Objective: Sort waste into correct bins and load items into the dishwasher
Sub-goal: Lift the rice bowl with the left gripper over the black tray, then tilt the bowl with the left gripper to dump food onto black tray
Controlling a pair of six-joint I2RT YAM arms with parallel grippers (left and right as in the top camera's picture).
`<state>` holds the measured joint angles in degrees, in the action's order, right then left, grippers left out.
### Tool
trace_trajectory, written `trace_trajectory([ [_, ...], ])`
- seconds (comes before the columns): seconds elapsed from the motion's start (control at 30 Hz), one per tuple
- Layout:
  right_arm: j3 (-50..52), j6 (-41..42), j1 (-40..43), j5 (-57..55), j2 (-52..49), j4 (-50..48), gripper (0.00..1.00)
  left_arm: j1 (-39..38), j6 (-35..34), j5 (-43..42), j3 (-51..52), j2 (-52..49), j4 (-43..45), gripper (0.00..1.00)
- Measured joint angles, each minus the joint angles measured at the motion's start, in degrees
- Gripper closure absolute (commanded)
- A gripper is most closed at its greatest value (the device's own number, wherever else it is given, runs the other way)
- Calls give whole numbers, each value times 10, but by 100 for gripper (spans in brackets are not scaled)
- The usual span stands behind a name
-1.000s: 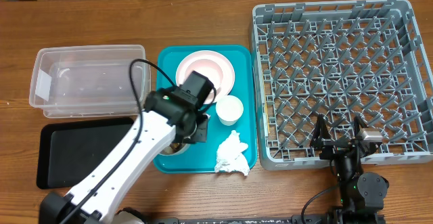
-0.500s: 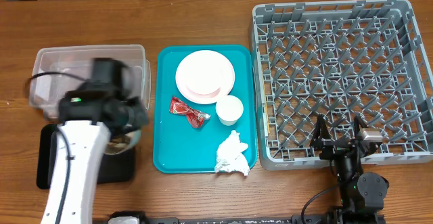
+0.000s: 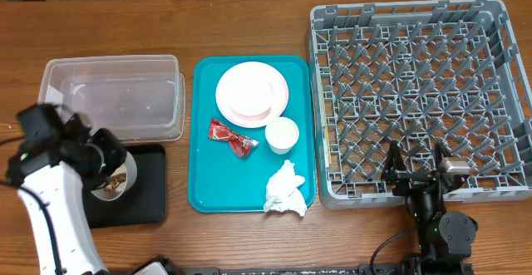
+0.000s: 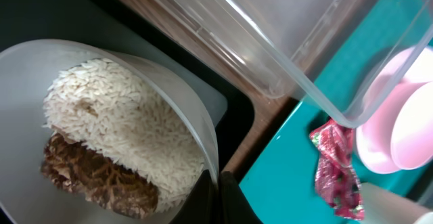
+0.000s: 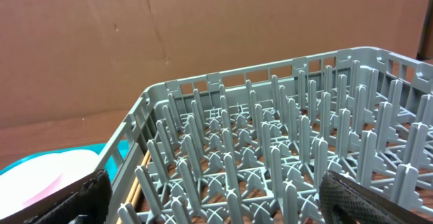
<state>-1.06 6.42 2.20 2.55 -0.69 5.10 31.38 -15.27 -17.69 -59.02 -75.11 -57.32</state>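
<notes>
My left gripper point(image 3: 105, 160) is shut on the rim of the small whitish bowl point(image 3: 113, 181) and holds it over the flat black tray point(image 3: 145, 202). In the left wrist view my fingers point(image 4: 220, 198) pinch the bowl's rim point(image 4: 169, 82); white rice point(image 4: 128, 126) and a brown food scrap point(image 4: 95, 178) lie inside. The red wrapper point(image 3: 231, 136), crumpled napkin point(image 3: 284, 190), pink-white plate point(image 3: 252, 90) and white cup point(image 3: 282, 134) sit on the teal tray point(image 3: 208, 193). My right gripper point(image 3: 416, 172) is open and empty at the front edge of the grey dish rack point(image 3: 420, 92).
The clear plastic tub point(image 3: 112, 96) stands just behind the black tray and its corner point(image 4: 284, 41) is close beside the bowl. In the right wrist view the rack's pegs point(image 5: 270, 156) fill the space between my open fingers point(image 5: 216, 204).
My left arm has carried the bowl from the teal tray leftward to above the black tray. The red wrapper now lies uncovered. The right arm has not moved.
</notes>
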Motion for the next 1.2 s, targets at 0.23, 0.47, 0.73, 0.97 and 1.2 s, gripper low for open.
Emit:
trace_trajectory([
  [0.23,0,0,0,0,0,0,0,125,50,-152,71,0,78,96],
  [0.47,0,0,0,0,0,0,0,241,104,-320,154,0,148,96],
  [0.73,0,0,0,0,0,0,0,311,150,-437,176,0,152,96],
  [0.97,0,0,0,0,0,0,0,315,167,-485,177,0,152,96],
  [1.2,0,0,0,0,0,0,0,317,203,-557,177,0,151,96],
])
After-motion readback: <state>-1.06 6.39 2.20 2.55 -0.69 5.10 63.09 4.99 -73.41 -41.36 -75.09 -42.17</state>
